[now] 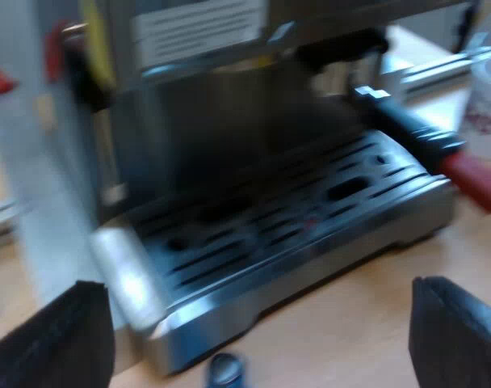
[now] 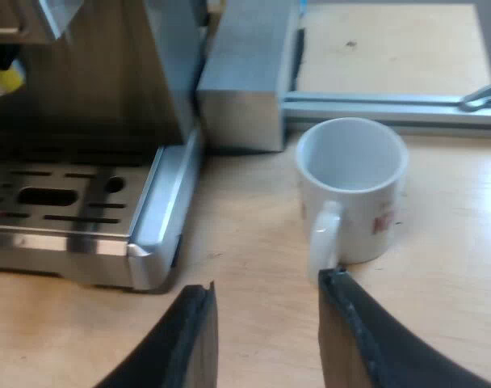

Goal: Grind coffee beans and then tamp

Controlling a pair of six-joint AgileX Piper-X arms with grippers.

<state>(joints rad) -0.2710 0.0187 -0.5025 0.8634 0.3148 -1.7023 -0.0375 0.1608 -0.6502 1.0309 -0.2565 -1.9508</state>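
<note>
The metal holder [image 1: 423, 133] with a dark handle ending in red is sitting up at the front of the steel espresso machine [image 1: 205, 97], under the brew head. Its handle is sticking outward over one end of the slotted steel drip tray [image 1: 294, 218], red end past the tray's edge. Neither tool is touching it.

The left tool [image 1: 258, 291] is hovering low in front of the drip tray with its two black fingers [image 1: 60, 339] spread very wide. It is gripping nothing and touching nothing; bench and the tray's front are showing between the fingers. A small dark bluish object [image 1: 225, 368] is lying on the light wooden bench [image 1: 350, 323] just beside the tray's front lip, between the fingers; I cannot tell what it is.

The right tool [image 2: 267, 283] is hanging over the bench by the tray's corner, fingers [image 2: 189, 339] parted moderately, with bare bench in the gap and nothing held. One fingertip is sitting right at the foot of the handle of a white ceramic mug [image 2: 350, 186]; whether it is touching I cannot tell. The mug is standing upright on the bench near the tray, apart from it, and is looking empty inside. A grey metal block [image 2: 245, 81] and an aluminium rail [image 2: 391, 109] are lying beyond the mug.
</note>
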